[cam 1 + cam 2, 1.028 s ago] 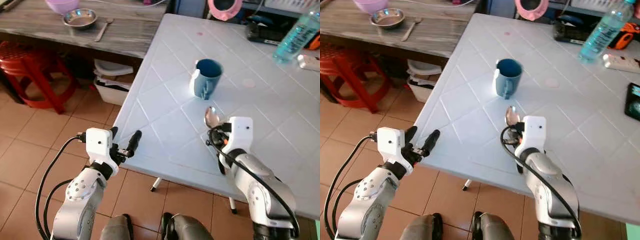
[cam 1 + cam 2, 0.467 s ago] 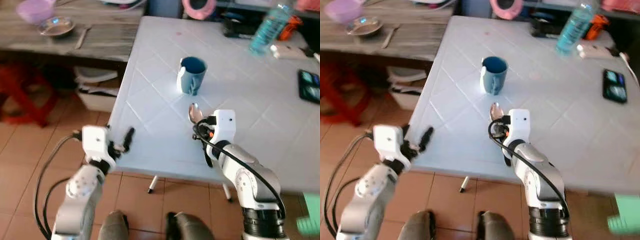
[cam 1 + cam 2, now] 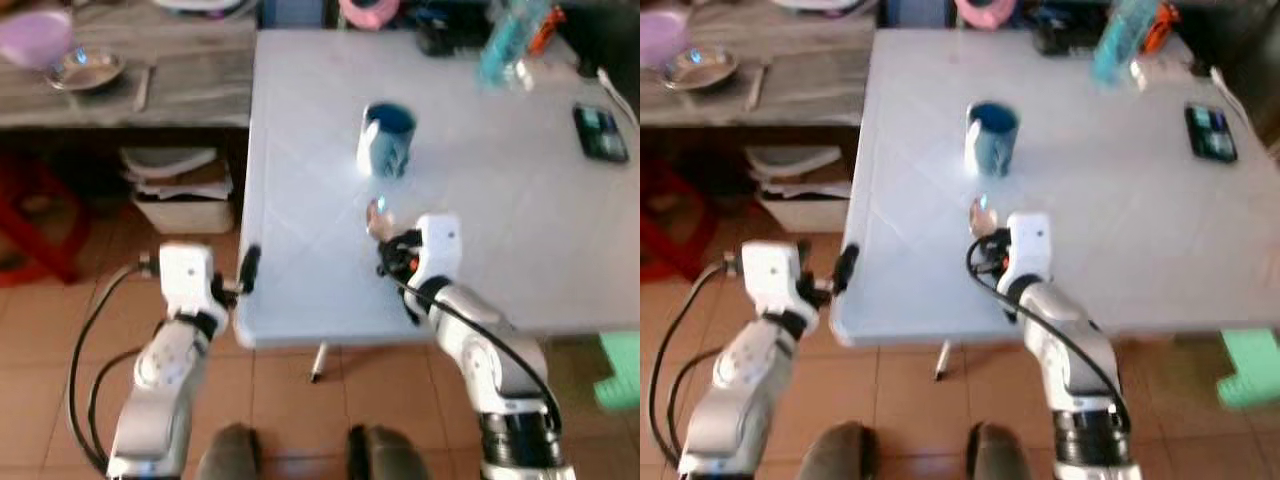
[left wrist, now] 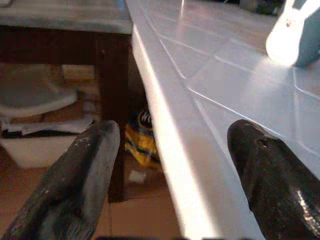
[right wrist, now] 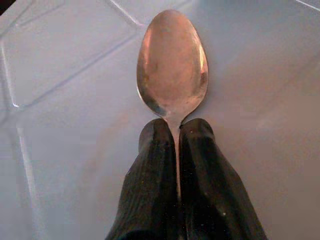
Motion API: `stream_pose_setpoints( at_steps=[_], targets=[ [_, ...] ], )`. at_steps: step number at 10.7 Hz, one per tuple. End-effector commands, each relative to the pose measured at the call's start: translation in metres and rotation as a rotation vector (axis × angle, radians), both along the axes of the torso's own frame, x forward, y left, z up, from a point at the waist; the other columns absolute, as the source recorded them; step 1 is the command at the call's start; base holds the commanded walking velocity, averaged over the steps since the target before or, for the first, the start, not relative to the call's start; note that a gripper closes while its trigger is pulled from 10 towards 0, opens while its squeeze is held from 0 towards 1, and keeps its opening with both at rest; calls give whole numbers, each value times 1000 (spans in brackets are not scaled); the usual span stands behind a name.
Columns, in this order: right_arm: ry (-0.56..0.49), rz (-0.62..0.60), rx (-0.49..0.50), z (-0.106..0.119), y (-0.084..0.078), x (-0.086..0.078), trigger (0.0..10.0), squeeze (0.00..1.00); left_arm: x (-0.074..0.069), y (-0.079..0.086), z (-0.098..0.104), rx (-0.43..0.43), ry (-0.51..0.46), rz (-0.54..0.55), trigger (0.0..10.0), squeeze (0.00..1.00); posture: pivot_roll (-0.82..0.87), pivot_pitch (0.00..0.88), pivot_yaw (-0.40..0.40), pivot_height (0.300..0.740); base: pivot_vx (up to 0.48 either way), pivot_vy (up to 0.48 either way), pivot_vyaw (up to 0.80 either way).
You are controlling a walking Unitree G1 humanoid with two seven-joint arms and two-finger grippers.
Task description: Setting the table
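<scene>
White plastic, scored with a diamond grid, makes up the table (image 3: 520,240) that takes the middle and right of the head views. On it, toward twelve o'clock from the right gripper (image 5: 176,131), stands a blue mug (image 3: 386,140) with a pale handle side turned toward the robot. The right gripper is over the table near its front edge, its two black fingers (image 5: 150,165) pressed together on the neck of a metal spoon (image 5: 173,65); the spoon's bowl sticks out past the fingertips, pointing at twelve o'clock toward the mug, and lies just above or on the tabletop, which of the two I cannot tell. In the head views the spoon (image 3: 377,214) sits between gripper and mug, apart from the mug.

The left gripper (image 4: 172,165) is held at the table's left front corner, at nine o'clock from the right gripper. Its fingers (image 4: 82,170) are spread wide, one on each side of the table's edge, holding nothing.

At the far side of the table, around one o'clock, are a clear blue bottle (image 3: 502,42), blurred, a dark phone (image 3: 600,132) near the right edge, and some dark and orange items I cannot make out. At ten o'clock a grey wooden counter (image 3: 170,90) carries a purple bowl (image 3: 36,36), a steel bowl (image 3: 84,68) and a utensil (image 3: 140,88) beside it. Under the counter sits a white bin (image 3: 180,188); a red stool (image 3: 30,220) stands at the left. A green object (image 3: 620,360) shows at the right edge over the tiled floor (image 3: 60,340).
</scene>
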State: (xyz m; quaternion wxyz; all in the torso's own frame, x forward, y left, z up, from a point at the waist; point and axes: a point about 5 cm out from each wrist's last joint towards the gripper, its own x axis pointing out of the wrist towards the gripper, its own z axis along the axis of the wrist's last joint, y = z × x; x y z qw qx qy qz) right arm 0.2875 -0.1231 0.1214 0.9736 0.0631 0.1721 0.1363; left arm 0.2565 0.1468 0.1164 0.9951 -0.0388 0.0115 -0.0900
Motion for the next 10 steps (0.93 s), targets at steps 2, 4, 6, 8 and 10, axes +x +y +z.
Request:
stream_pose_setpoints(
  at_steps=[2, 4, 6, 8, 10],
  targets=[
    [63, 88, 26, -17, 18, -7, 0, 0, -2, 10, -5, 23, 11, 51, 10000, 0, -15, 168, -27, 740, 0, 471, 0],
    [-11, 88, 26, -10, 18, -5, 0, 0, 1, 12, -3, 15, -2, 81, 10000, 0, -16, 164, -25, 740, 0, 431, 0],
    [-75, 90, 27, -4, 19, -2, 0, 0, 3, 15, -3, 25, -9, 112, 10000, 0, -17, 163, -24, 740, 0, 431, 0],
    [-137, 71, -4, 2, 16, 0, 0, 0, 5, 16, -3, -6, 1, 129, 10000, 0, -19, 165, -23, 740, 0, 435, 0],
    [-160, 47, 3, 4, 12, 2, 0, 0, 7, 15, -1, 7, -12, 124, 10000, 0, -23, 166, -21, 740, 0, 442, 0]
  ],
)
